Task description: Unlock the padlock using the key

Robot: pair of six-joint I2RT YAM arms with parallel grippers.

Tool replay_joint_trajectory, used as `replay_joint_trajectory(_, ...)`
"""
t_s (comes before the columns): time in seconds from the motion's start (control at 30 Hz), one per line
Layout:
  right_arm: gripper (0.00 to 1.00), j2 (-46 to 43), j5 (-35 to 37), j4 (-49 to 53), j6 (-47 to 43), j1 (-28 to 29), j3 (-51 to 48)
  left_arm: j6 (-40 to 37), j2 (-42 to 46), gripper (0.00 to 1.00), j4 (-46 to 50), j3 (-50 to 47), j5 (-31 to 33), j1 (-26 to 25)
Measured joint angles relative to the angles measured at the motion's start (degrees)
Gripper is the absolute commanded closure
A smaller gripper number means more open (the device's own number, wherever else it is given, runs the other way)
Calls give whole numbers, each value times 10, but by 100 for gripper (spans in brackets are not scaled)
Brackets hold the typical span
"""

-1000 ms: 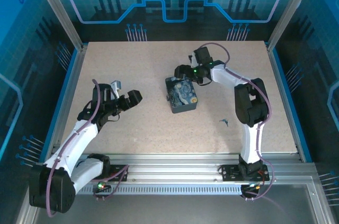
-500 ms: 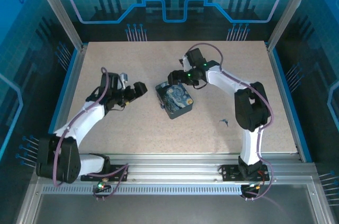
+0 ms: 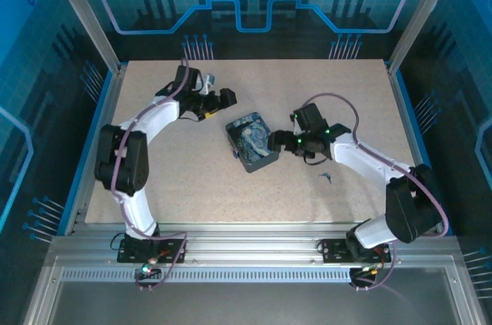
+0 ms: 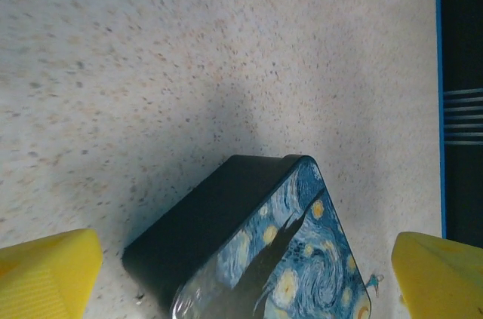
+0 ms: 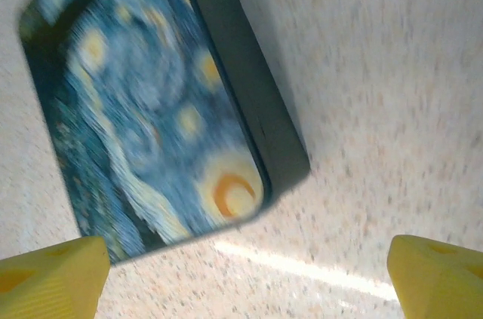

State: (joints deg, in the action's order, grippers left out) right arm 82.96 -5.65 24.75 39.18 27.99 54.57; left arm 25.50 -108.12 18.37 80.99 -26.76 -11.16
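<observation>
The small dark-teal box (image 3: 252,143) with the swirly starry lid lies in the middle of the table, turned at an angle. Its padlock is hidden in these views. The key (image 3: 326,177), a tiny blue sliver, lies on the table to the box's front right, and it peeks past the box's corner as the key (image 4: 375,280). My left gripper (image 3: 224,97) stands open behind and left of the box, apart from it, with the box (image 4: 256,243) showing between its yellow fingertips (image 4: 47,274) only in its wrist view. My right gripper (image 3: 280,140) is open just right of the box (image 5: 151,100), holding nothing.
The speckled tabletop (image 3: 192,187) has a blue raised rim, aluminium posts and blue panels around it. Purple cables run along both arms. The right arm's elbow (image 3: 411,202) sits near the front right corner.
The left arm swung from the table's left side up to the back, behind the box. The right arm swept from behind the box round to its right. The box was nudged left and turned.
</observation>
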Motion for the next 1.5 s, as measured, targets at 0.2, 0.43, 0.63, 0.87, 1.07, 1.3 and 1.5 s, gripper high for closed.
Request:
replay_joint_trajectory(0.2,8,-18,-30,-49,57,26,-79,-31,-79,7,52,80,-32,-31)
replay_joint_trajectory(0.43,16,0,-62,-121,92,31,-80,-45,-84,12,71,80,-57,-43)
replay_joint_trajectory(0.63,25,55,-73,-142,107,31,-44,-45,-49,14,58,7,-61,-43)
replay_joint_trajectory(0.87,35,111,-68,-127,106,28,16,-45,37,16,37,-93,-35,-32)
replay_joint_trajectory(1.07,36,170,-68,-102,86,15,90,-20,115,17,3,-192,-14,-30)
replay_joint_trajectory(1.3,37,221,-68,-86,57,-4,162,21,133,18,-41,-239,-14,-35)
replay_joint_trajectory(1.5,37,233,-69,-77,42,-23,186,46,122,18,-60,-233,-11,-49)
